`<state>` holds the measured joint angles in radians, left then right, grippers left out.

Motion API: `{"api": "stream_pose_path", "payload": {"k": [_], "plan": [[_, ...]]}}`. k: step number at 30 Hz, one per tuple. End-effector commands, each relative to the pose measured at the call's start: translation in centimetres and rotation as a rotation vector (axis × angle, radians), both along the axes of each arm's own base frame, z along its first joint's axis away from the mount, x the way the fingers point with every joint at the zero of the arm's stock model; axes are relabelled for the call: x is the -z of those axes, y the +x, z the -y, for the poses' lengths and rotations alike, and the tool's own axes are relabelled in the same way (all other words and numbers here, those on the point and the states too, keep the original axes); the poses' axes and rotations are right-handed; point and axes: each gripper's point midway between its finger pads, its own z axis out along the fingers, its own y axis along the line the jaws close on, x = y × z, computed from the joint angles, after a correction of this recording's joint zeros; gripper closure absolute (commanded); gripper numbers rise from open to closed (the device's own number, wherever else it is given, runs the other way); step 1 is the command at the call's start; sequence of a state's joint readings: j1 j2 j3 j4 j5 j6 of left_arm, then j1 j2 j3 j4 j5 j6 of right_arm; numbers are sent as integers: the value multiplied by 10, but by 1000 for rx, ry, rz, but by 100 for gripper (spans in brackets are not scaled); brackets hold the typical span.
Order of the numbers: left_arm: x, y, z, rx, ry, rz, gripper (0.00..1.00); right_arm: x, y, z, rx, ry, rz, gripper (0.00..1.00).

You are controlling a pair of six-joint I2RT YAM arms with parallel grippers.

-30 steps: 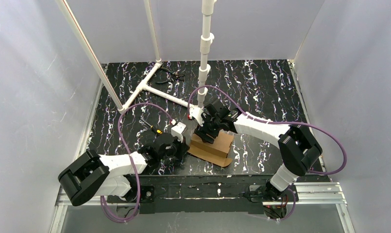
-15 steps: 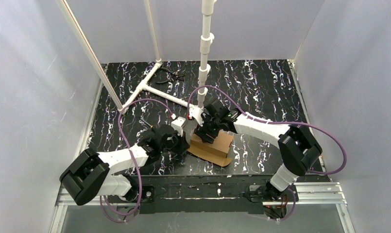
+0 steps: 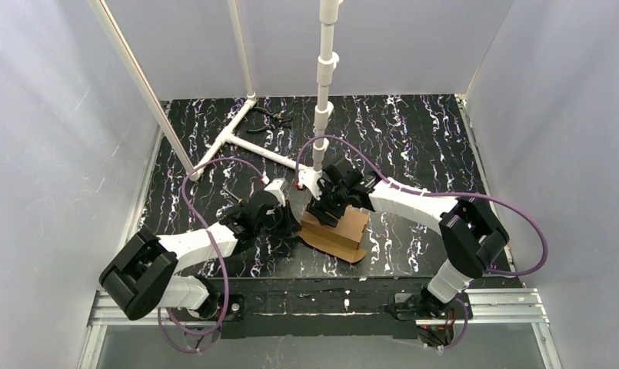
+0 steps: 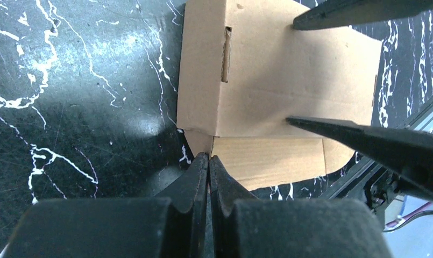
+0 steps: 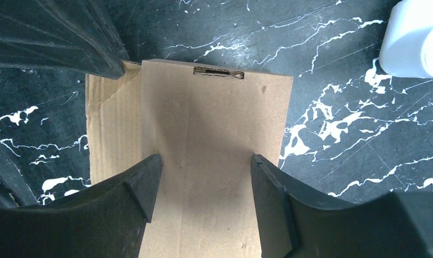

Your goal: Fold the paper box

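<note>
The paper box (image 3: 341, 232) is a brown cardboard sheet, partly folded, lying near the front middle of the table. A slot is cut near one edge of the paper box (image 5: 214, 145). My right gripper (image 5: 204, 157) is open, both fingertips down on the top panel of the paper box (image 4: 289, 75). In the top view the right gripper (image 3: 327, 215) reaches in from the back right. My left gripper (image 4: 208, 157) is shut, its tips touching the box's small corner tab with nothing between them. In the top view the left gripper (image 3: 291, 224) sits at the box's left corner.
A white pipe frame (image 3: 237, 138) and an upright pipe (image 3: 324, 84) stand at the back. A black hand tool (image 3: 274, 117) lies behind them. A small yellow-tipped tool (image 3: 244, 204) lies left of the left wrist. A white cylinder (image 5: 413, 37) sits beside the box.
My left arm's wrist has swung away from the table's near edge while its shut tips stay at the box's corner. The right arm and the box have not moved.
</note>
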<state>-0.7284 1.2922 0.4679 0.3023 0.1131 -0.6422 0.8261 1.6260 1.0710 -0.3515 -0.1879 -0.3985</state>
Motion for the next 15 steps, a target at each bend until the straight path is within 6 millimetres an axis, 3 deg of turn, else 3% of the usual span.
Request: {"api": "stream_pose_path", "payload": {"k": [1,6,15], "plan": [[-50,26,33,-13,-158,52,100,37,-14,21,-10,-140,-62,31],[-50,30,30,-53,-160,46,100,36,-14,21,-10,-140,-60,31],[-42,40,10,-281,-180,-16,100,34,-15,19,-22,-136,-69,30]]}}
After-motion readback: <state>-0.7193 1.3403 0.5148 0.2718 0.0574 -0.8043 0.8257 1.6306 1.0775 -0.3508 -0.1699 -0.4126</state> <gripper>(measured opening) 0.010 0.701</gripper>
